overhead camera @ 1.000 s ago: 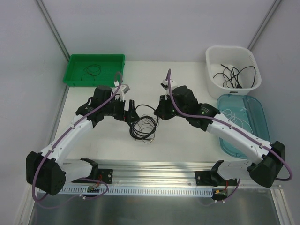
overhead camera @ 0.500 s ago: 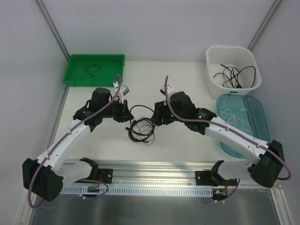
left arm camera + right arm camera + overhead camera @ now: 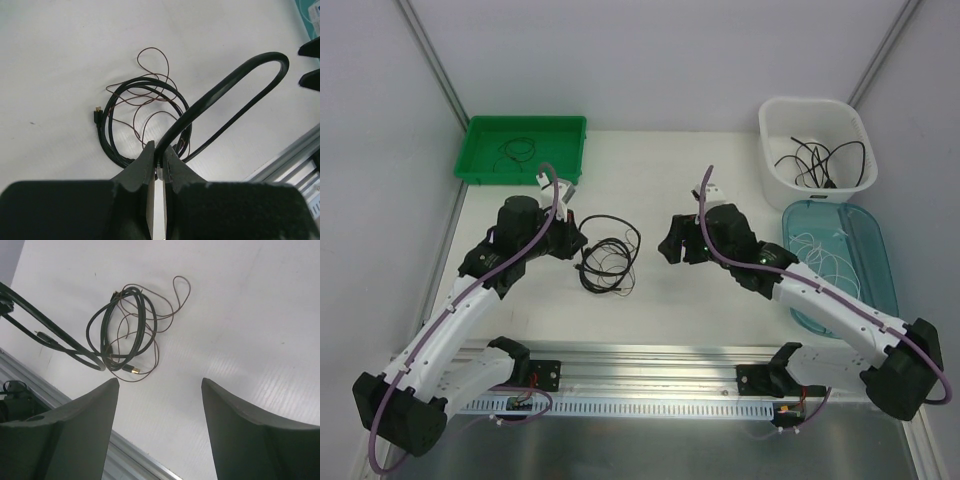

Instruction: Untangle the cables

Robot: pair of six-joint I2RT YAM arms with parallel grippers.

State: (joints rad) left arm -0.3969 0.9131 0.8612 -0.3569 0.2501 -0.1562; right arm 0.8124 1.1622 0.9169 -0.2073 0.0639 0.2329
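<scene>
Overhead, worktop [image 3: 650, 180]: the cable bundle [image 3: 610, 255] lies left of centre, between the two arms.
Overhead, left pincer [image 3: 574, 243]: it sits at the bundle's left edge. A second ago it was further right, over the middle of the worktop, so it has drawn back leftward and the bundle has slid along with it.
Overhead, right pincer [image 3: 673, 242]: it stands apart from the bundle on the right. A second ago it was nearly nose to nose with the left one over the coils.
Overhead, surroundings: a green tray [image 3: 525, 135] holds one small cable, a white basket [image 3: 817, 115] holds more black cables, and a blue tray [image 3: 865, 235] holds a thin white one.
Left wrist, pincer [image 3: 159, 150]: it is clamped tight on a black cable [image 3: 240, 75], which arches up in a stiff loop off the worktop.
Left wrist, bundle [image 3: 142, 117]: it rests flat beyond the fingers, a black coil with a thin brown wire [image 3: 152, 55] threaded through and over it, and a small plug [image 3: 97, 112] at the left rim.
Right wrist, pincer [image 3: 160, 385]: the fingers are spread wide with nothing between them.
Right wrist, bundle [image 3: 127, 330]: it lies well ahead, untouched, with a gold-tipped plug [image 3: 134, 370] at its near edge.
Meaning for the task: the right side appears to have let go while the left hauls one strand away. The brown wire looks interlaced with the coil, so separation seems only begun.
</scene>
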